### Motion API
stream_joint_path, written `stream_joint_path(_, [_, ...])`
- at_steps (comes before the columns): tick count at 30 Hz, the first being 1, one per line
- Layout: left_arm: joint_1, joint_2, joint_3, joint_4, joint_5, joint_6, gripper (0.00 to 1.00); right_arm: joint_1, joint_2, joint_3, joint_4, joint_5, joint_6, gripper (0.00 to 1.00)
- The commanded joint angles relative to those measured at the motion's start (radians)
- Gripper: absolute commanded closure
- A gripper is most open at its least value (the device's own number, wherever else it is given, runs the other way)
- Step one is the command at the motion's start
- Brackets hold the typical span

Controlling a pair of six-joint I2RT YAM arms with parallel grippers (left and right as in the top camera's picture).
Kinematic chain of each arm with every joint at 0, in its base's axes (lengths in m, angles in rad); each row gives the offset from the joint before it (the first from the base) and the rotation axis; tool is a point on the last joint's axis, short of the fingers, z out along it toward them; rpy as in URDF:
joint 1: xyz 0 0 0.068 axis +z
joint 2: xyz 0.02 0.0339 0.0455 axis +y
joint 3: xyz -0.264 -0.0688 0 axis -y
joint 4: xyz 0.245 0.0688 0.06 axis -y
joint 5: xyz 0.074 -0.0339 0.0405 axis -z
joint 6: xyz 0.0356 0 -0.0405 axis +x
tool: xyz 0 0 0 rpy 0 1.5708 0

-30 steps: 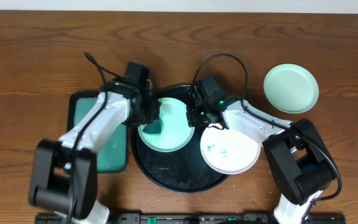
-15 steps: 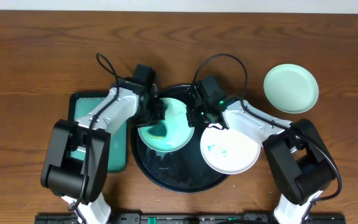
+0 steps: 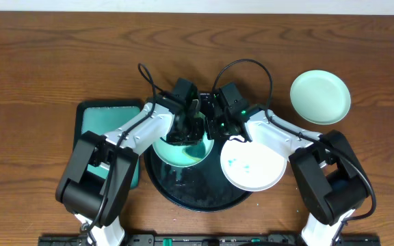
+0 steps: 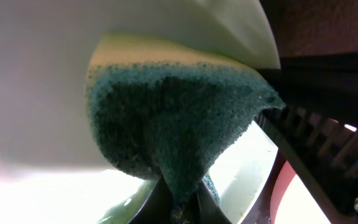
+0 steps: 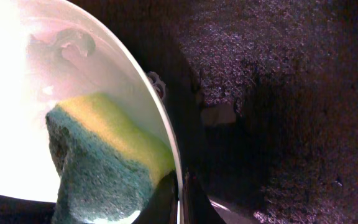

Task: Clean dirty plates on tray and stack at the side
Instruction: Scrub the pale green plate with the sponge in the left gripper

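A mint-green plate (image 3: pixel 176 153) lies in the round black tray (image 3: pixel 183 191). My left gripper (image 3: pixel 191 126) is shut on a green and yellow sponge (image 4: pixel 166 118) and presses it on the right part of this plate (image 4: pixel 36 74). My right gripper (image 3: pixel 214 126) is shut on the plate's right rim (image 5: pixel 163 124); the sponge (image 5: pixel 104 162) lies just inside that rim. A white plate (image 3: pixel 253 165) with teal smears rests on the tray's right edge. A second mint-green plate (image 3: pixel 320 97) sits on the table at the far right.
A rectangular teal-green tray (image 3: pixel 108 137) with a dark rim lies left of the black tray, partly under my left arm. Bare wooden table (image 3: pixel 46 61) lies behind and to both sides.
My left gripper has swept the sponge from the plate's left side across to its right side, close to my right gripper. The right gripper and the other plates have not moved.
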Motion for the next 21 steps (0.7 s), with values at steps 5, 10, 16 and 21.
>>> stream_joint_path(5, [0.13,0.04,-0.016,0.032,-0.241,-0.048,0.93,0.028,0.035,-0.017,-0.025,-0.008,0.01,0.98])
stream_joint_path(10, [0.212,0.04,-0.016,0.03,-0.306,-0.069,0.93,0.028,0.035,-0.017,-0.026,0.005,0.014,0.98])
stream_joint_path(16, [0.266,0.04,-0.016,-0.034,-0.397,-0.088,0.93,0.028,0.035,-0.017,-0.029,0.006,0.021,0.98])
stream_joint_path(21, [0.265,0.04,-0.016,-0.163,-0.554,-0.162,0.93,0.028,0.035,-0.017,-0.029,0.006,0.021,0.98])
